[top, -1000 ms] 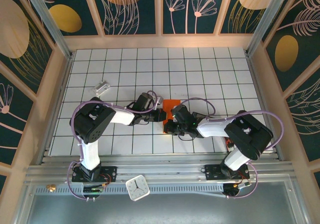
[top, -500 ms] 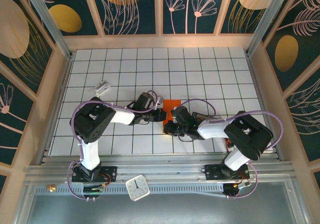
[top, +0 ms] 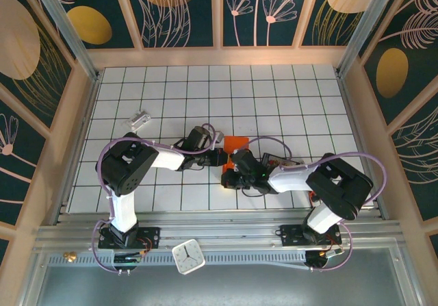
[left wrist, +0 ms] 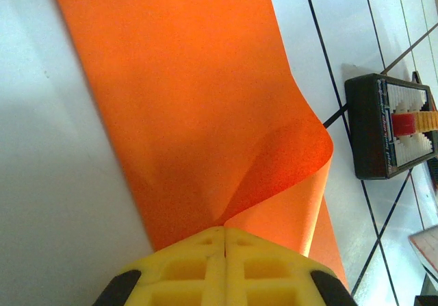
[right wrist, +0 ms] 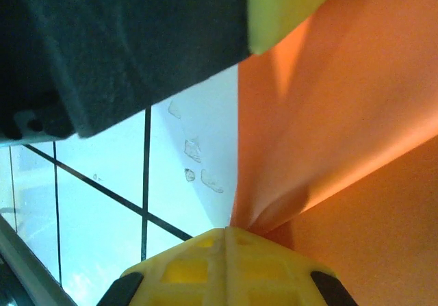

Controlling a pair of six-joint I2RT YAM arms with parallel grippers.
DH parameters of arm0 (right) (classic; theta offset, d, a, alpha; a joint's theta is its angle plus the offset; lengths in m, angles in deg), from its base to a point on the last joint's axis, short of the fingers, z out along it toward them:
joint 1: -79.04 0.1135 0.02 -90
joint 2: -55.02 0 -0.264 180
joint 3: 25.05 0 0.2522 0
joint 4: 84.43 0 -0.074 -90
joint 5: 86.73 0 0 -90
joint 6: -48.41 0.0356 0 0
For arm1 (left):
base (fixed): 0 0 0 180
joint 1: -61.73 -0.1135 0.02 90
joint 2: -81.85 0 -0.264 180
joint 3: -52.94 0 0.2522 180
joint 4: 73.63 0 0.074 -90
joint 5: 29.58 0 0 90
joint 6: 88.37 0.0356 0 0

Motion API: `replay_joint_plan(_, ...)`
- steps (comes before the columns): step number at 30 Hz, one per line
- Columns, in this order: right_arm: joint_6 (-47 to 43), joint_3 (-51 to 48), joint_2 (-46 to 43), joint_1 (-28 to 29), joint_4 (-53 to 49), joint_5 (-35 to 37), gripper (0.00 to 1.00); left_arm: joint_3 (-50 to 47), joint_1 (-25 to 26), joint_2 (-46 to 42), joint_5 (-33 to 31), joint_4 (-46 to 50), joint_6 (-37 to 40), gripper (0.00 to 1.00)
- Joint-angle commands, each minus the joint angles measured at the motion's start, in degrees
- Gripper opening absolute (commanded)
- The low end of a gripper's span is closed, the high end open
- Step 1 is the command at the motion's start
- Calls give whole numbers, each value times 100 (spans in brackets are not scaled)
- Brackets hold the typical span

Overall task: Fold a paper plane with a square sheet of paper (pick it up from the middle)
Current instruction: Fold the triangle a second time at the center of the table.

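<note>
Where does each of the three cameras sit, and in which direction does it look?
Top external: above and behind the arm bases, looking down on the white gridded table; both arms show, meeting mid-table.
Left wrist: on the left arm, looking along the left gripper, shut on the thin bright orange paper sheet; a small black tray lies beyond.
Right wrist: on the right arm, looking along the right gripper, shut on that sheet too.
Shared: both wrist views show the sheet.

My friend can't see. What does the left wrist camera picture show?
The left gripper, yellow fingers shut, pinches the edge of an orange paper, which curls up on the right. The paper lies on a white table with black lines, and a small black tray sits off to the right.
</note>
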Motion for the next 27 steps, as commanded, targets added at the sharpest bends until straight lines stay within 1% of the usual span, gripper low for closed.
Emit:
replay_joint_plan(1,-40,-122,-51,195,-580,-506,0,-86,8,465,-561,446,75,0)
replay_joint_plan(3,-60,-129,-234,76,-436,-588,0,-85,7,459,-552,453,86,0)
replay_joint_plan(8,100,-324,-842,-538,160,-841,0,-93,11,465,-526,468,101,0)
replay_joint_plan(13,113,-289,-757,-934,279,-749,0,-76,8,480,-497,482,120,0)
replay_joint_plan(21,15,107,-100,-935,387,-797,0,-51,5,481,-480,532,146,0)
replay_joint_plan(27,21,202,81,-830,429,-843,0,-48,11,492,-481,532,147,0)
